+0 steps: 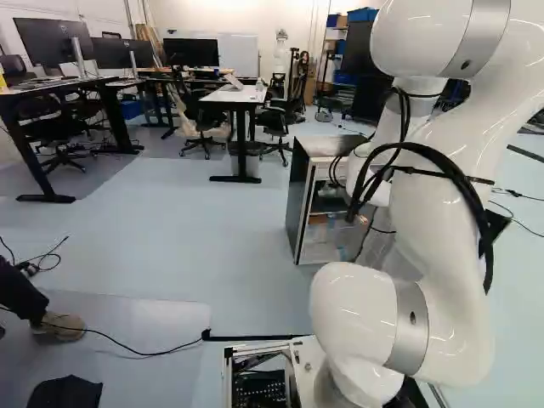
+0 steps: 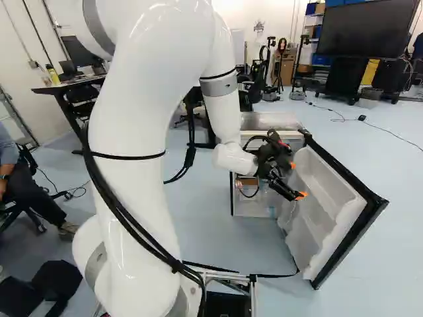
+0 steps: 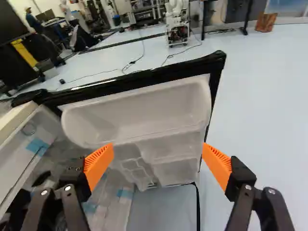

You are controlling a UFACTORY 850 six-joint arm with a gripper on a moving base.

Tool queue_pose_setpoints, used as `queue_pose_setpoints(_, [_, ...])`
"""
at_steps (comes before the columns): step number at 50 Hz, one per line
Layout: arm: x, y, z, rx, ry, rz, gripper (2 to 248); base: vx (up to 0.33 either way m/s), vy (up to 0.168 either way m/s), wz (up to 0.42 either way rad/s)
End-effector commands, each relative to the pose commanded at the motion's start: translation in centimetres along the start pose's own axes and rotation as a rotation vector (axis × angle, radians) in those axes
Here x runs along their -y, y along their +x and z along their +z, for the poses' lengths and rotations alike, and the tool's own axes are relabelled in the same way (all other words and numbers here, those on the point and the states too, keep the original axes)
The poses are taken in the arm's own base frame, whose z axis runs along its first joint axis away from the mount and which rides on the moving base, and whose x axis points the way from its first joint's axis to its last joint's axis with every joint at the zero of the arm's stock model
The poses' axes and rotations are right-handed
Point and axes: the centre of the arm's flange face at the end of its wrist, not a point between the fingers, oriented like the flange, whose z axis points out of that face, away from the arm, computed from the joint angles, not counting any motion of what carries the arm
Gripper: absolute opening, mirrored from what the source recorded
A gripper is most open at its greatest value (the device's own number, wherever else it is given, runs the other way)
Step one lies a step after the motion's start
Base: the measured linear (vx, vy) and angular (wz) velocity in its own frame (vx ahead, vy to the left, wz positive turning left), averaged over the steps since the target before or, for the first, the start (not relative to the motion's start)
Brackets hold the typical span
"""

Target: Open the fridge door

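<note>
A pale blue floor (image 1: 238, 229) fills the middle of the left base view, greyer at lower left, where a thin black cable (image 1: 136, 350) lies. The fridge (image 1: 297, 195) stands right of centre, a white-topped desk (image 1: 229, 96) at upper centre. A small black box (image 2: 362, 117) lies upper right in the right base view.

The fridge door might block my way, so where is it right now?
The fridge door stands swung open in the right base view, right of the fridge, its inner bins facing the open jaws.
</note>
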Motion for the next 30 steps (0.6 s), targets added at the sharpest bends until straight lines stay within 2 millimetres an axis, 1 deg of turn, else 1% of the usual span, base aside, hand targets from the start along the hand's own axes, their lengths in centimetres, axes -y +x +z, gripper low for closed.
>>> queue_pose_setpoints(5, [0.30, -0.28, -0.48, 0.014, 0.051, -0.036, 247, 0.000, 0.000, 0.000])
queue_pose_setpoints(12, [0.69, -0.45, -0.68, 0.025, 0.102, -0.072, 247, 0.000, 0.000, 0.000])
queue_pose_setpoints(30, [0.86, -0.49, -0.99, 0.028, 0.125, -0.086, 247, 0.000, 0.000, 0.000])
